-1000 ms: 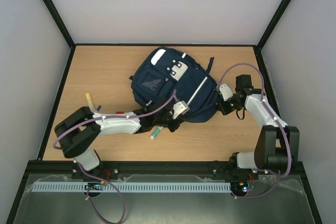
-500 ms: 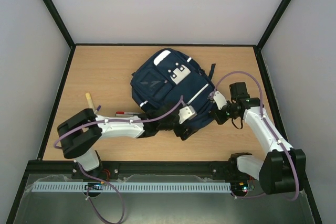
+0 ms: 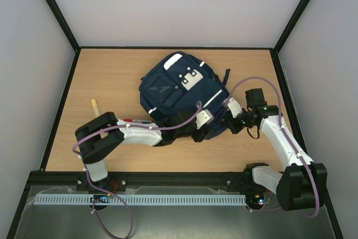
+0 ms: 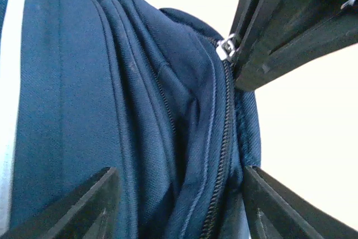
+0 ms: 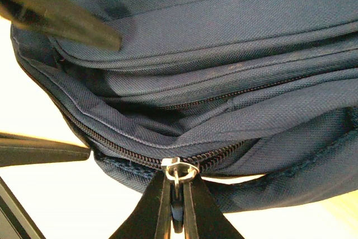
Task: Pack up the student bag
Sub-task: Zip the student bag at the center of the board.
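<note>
Blond wood makes up the table [image 3: 112, 76]. Out toward its 9 o'clock side lies a short cream stick [image 3: 95, 106]. A red-and-black pen [image 3: 136, 120] sits to the 3 o'clock of it, just beside the left arm [image 3: 140, 134]. That arm stretches low across the table toward 3 o'clock, with a purple cable [image 3: 179, 120] looping over it.

The left gripper [image 4: 179, 194] has its jaws standing wide apart, astride the near edge of the student bag [image 3: 176, 90]. From the right wrist's side, one finger [image 5: 61, 18] lies across the upper face of the cloth and the other finger [image 5: 39, 152] runs below it, down by the table. Folds of navy fabric and a line of zipper teeth fill the gap between them. I can't tell whether the pads actually press on the cloth.

The bag lies flat near the middle of the table, a little to the 12 o'clock side. Its length runs from about 11 o'clock to 5 o'clock, and the grey buckle patch and white stripes face up.

At the bag's 4 o'clock corner the right gripper [image 5: 178, 186] is closed tight, its two fingertips pinched on the small metal zipper pull [image 5: 178, 170] at the bag's edge. The right arm [image 3: 282, 138] reaches in from the table's 5 o'clock corner.
</note>
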Motion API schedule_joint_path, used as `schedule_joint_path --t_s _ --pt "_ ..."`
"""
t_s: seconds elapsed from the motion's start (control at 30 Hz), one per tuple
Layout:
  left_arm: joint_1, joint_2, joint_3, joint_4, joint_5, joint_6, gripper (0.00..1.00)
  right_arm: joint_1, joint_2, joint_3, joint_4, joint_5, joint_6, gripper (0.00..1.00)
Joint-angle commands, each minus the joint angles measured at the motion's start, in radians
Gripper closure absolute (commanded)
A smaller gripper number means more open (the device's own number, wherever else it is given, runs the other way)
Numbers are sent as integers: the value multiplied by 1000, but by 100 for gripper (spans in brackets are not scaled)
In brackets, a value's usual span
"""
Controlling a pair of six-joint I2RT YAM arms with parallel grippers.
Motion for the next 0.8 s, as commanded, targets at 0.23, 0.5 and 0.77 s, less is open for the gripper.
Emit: schedule_joint_path --t_s 0.23,0.5,0.77 --pt "-2 30 57 12 123 40 98 6 5 6 -22 42 26 99" --pt "-2 -83 -62 -72 111 63 98 -81 129 57 71 178 30 99" --pt "-3 -163 -185 -87 43 82 98 -194 244 97 120 228 -7 99"
